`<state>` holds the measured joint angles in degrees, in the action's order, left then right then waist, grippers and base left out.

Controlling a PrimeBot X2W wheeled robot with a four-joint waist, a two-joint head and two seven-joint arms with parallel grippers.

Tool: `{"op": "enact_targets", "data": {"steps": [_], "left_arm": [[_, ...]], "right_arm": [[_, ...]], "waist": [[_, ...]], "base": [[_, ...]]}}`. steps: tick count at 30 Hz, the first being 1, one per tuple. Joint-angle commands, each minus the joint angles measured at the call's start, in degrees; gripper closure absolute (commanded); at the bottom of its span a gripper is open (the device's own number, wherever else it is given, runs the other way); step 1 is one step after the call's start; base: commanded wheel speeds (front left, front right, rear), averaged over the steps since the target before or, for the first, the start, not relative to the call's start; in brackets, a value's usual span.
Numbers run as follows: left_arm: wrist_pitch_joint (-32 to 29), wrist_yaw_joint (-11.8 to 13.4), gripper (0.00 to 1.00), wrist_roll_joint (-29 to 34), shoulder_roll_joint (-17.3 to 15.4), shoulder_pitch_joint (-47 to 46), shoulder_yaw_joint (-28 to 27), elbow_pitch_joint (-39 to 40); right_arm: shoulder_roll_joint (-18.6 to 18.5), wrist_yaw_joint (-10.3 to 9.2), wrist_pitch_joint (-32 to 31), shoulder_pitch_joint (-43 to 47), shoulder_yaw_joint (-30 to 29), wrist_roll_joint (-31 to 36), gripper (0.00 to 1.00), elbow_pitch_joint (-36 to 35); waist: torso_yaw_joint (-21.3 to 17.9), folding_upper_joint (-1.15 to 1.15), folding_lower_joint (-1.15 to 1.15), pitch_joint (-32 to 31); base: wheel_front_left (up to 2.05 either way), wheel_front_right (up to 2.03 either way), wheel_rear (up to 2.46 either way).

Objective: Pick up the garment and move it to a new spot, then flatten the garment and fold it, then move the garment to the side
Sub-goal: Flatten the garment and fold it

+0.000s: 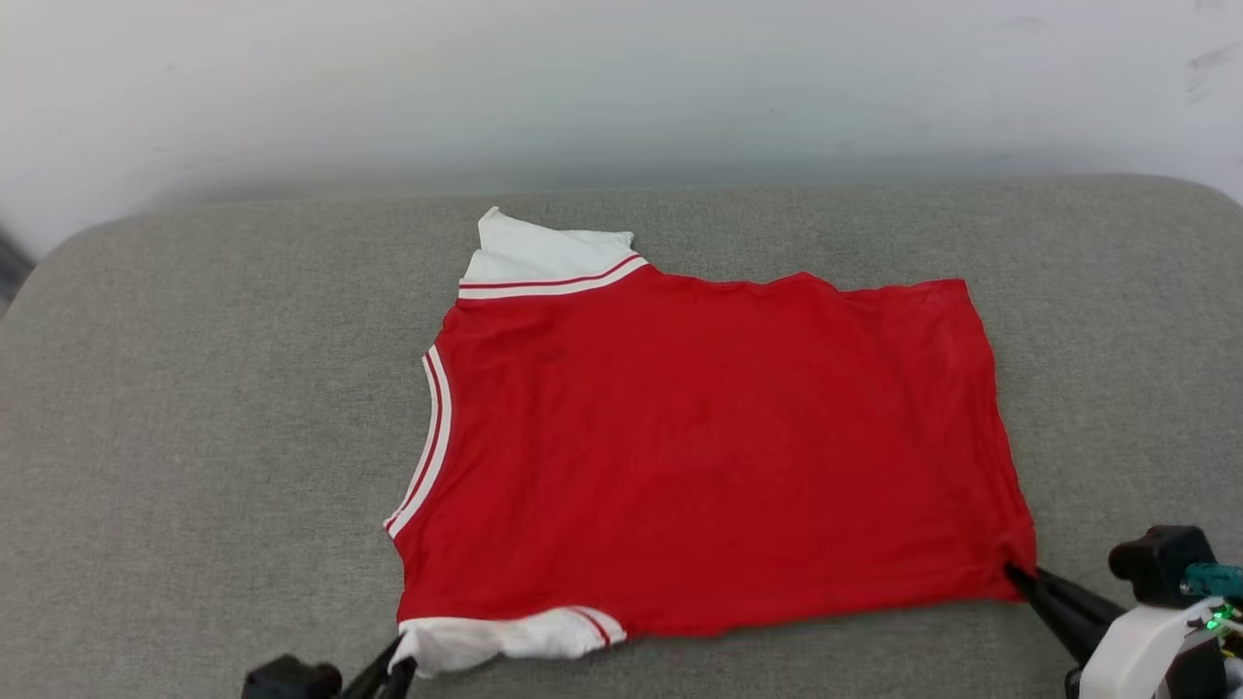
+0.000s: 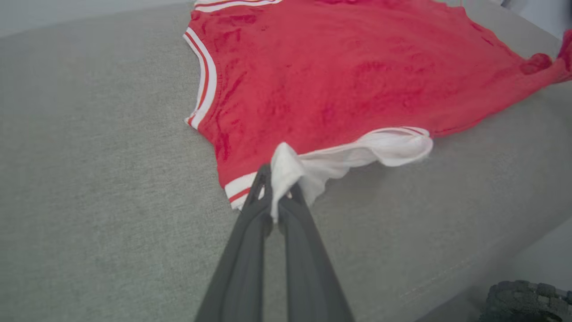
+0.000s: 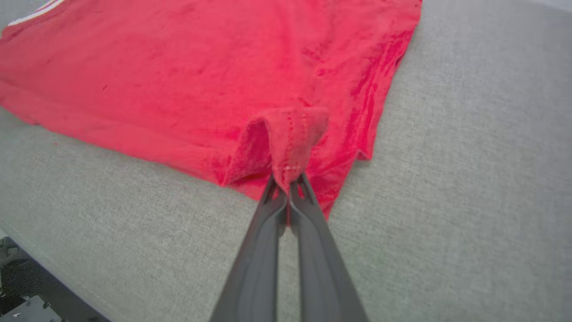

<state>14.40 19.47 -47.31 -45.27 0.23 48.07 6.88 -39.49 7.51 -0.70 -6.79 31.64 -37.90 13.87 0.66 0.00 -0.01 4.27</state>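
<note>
The garment [image 1: 709,447] lies spread, plain red face up, at the middle of the grey padded bench [image 1: 194,437]. The head view shows the left claw [image 1: 393,672] at 7 o'clock and the right claw [image 1: 1020,578] at 4 o'clock, both small and cut by the frame. The wrist views make the grips plain: the left claw is pinched on the near white sleeve [image 2: 357,154], the right claw on a bunched red hem corner [image 3: 290,134].

We log bright, even, diffuse light in all three views. Shadows faint: a soft band on the wall [image 1: 621,160] behind. Wrist views bow toward their edges; the garment [image 2: 339,67] reads oversaturated, blotchy, weave smeared.
</note>
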Motion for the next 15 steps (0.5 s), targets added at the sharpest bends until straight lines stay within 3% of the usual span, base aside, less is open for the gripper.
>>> {"op": "enact_targets", "data": {"steps": [1, 8, 15], "left_arm": [[-0.46, -0.59, 1.0, 0.94, -0.3, -2.36, -0.34, -0.31], [-4.58, -5.05, 1.0, 4.63, -1.26, -14.96, -1.43, -2.92], [-6.66, -10.44, 1.0, 6.37, 0.69, -26.39, -2.15, -9.83]], "right_arm": [[0.71, -0.04, -0.44, -0.18, -1.52, 0.81, 1.0, -0.91], [2.83, -0.04, -3.71, -2.25, -7.89, 4.16, 1.0, -5.15], [4.98, -0.04, -6.5, -5.59, -11.58, 6.76, 1.0, -7.0]], "waist": [[0.06, 0.0, 0.01, 0.72], [-0.56, 0.0, 0.01, 4.95], [-1.45, 0.0, 0.01, 10.6]], "base": [[0.0, 0.0, 0.0], [0.0, 0.0, 0.0], [0.0, 0.0, 0.0]]}}
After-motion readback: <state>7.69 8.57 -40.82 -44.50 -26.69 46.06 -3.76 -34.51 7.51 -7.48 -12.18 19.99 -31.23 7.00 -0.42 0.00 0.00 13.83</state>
